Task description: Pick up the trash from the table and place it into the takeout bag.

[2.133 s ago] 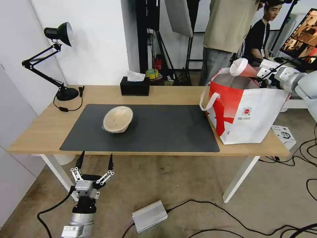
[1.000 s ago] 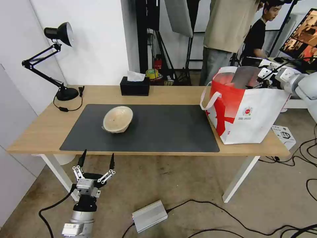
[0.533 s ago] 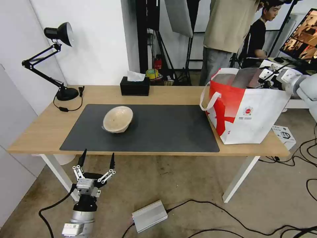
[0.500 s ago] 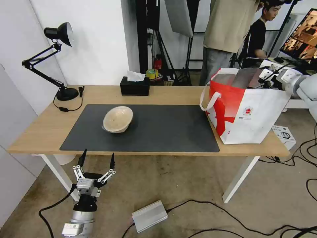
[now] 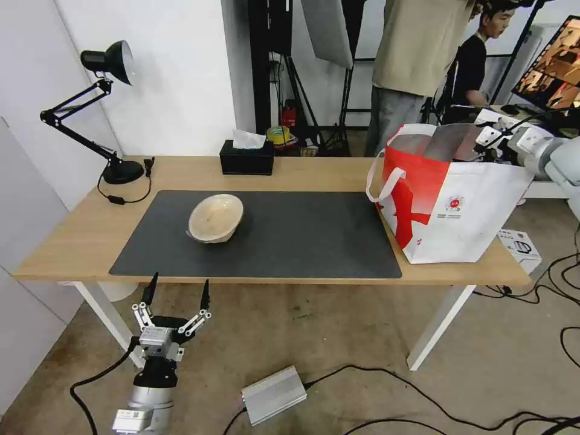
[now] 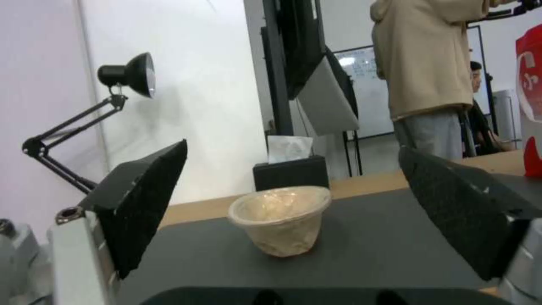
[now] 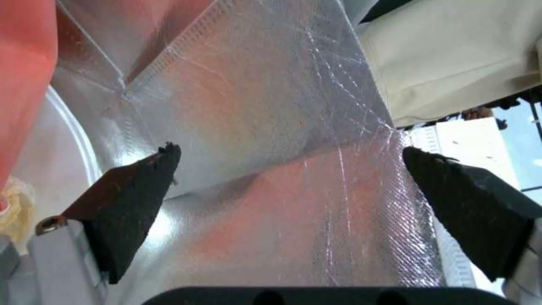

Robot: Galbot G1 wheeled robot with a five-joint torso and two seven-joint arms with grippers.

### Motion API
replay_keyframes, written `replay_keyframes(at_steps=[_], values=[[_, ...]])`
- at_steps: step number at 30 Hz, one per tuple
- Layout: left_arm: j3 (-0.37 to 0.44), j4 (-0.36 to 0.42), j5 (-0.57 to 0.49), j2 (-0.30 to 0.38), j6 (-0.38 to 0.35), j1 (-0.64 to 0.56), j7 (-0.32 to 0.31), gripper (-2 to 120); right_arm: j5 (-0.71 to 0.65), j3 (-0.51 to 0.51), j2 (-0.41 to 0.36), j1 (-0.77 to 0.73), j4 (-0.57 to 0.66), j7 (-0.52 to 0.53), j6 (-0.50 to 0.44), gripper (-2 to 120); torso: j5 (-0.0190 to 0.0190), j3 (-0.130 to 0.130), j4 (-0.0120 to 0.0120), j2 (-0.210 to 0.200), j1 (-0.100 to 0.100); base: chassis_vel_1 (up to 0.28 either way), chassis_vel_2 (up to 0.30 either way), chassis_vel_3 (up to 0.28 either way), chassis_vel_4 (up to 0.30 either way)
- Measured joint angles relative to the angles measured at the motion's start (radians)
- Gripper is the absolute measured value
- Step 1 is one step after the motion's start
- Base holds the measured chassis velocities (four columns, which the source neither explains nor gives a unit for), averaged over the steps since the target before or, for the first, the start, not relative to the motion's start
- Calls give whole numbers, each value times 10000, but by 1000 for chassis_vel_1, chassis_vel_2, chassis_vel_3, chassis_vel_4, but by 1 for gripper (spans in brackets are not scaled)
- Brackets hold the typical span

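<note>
A shallow beige bowl [image 5: 215, 217] sits tilted on the dark grey mat of the table [image 5: 302, 172]; the left wrist view shows the bowl [image 6: 279, 220] straight ahead. My left gripper [image 5: 175, 290] is open in front of the table, above the height of its top, apart from the bowl, and its fingertips [image 6: 141, 207] frame the bowl from a distance. The takeout bag [image 5: 453, 199] stands at the table's right end. My right gripper [image 5: 483, 145] is at the bag's top rim, open and holding nothing, facing the foil lining [image 7: 282, 106]. A red surface [image 7: 23, 63] and a curved white rim [image 7: 73, 127] show inside the bag.
A black desk lamp [image 5: 115, 169] stands at the table's back left and a black tissue box [image 5: 246, 158] at the back middle. A silver box [image 5: 273, 394] and cables lie on the floor. People stand behind the bag.
Two seconds ago my right gripper held the red cup over the bag. The cup has dropped inside and the gripper stands open, drawn back slightly to the right. The left gripper moved a little.
</note>
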State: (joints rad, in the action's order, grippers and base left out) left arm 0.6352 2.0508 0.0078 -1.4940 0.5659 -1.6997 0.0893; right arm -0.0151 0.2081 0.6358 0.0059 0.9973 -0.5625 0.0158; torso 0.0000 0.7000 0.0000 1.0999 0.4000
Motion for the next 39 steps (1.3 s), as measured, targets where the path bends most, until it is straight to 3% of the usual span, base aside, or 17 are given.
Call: replay_keyframes(at_steps=[9,22,39], values=[[8,35,5,-7,0,-15,1,100,-479,-10,-226,-13,541,141,184,100,0,0,0,0,0,0,0,0,0],[0,60,25,30,0,-8,-1,100,-2129,-71,-1012,-16,2458,705,968,100,-1,0,0,2,0,0,0,0,0],[-1,239,87,125,0,-183,-1,100,-3401,-988,-2154,-682,4649,1179,1388,100,0,0,0,2,0,0,0,0,0]])
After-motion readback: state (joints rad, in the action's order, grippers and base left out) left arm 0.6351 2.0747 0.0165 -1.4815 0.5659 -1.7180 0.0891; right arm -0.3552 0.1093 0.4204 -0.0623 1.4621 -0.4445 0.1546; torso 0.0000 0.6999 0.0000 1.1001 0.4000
